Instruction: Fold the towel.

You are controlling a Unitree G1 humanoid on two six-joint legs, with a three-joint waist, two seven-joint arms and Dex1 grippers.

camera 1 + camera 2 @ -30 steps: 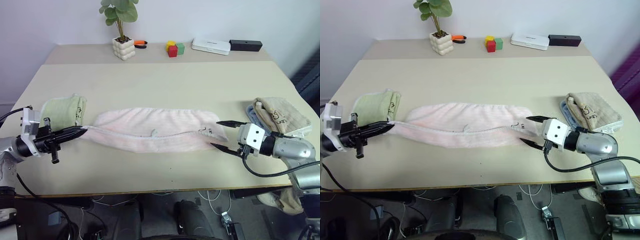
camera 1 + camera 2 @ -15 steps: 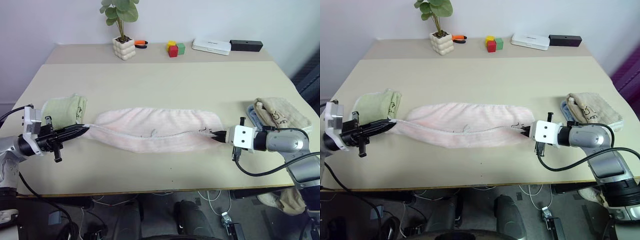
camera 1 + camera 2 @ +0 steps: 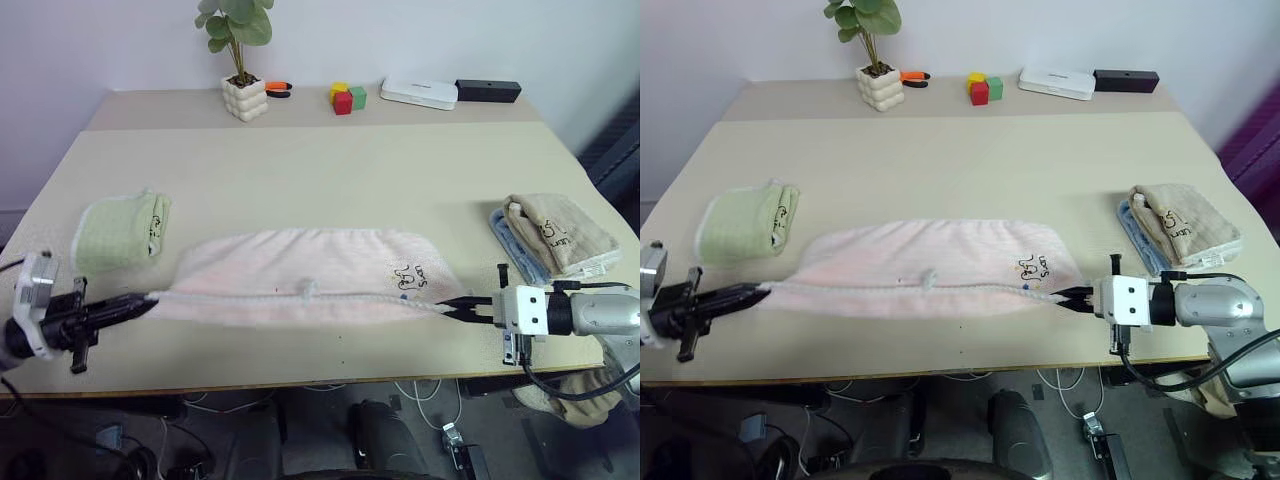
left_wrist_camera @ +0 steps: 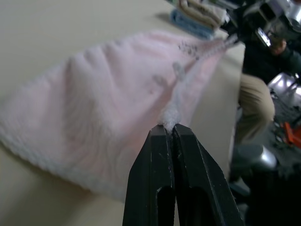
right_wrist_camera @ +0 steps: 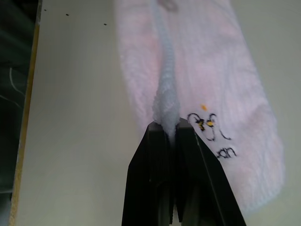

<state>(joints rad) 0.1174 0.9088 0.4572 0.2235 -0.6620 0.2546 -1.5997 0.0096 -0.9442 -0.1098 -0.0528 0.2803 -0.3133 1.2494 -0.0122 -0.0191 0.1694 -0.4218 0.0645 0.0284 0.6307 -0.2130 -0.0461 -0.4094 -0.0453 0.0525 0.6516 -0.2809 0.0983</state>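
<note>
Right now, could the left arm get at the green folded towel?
Probably not: the left gripper is shut on the pink towel corner. The green folded towel lies close, nothing between, but it would have to let go first.

So it's a plain beige table [image 3: 330,180] with a pale pink towel [image 3: 300,275] stretched out long across the front part, small loop tag facing up and a dark scribble near its right end. A folded light green towel [image 3: 118,230] lies near the left edge, and a beige folded towel [image 3: 560,232] with dark lettering is stacked on something blue by the right edge. Along the back there's a potted plant [image 3: 243,60], an orange-handled tool [image 3: 279,89], a few coloured blocks [image 3: 348,97], a white box [image 3: 420,93] and a black box [image 3: 488,91].
</note>
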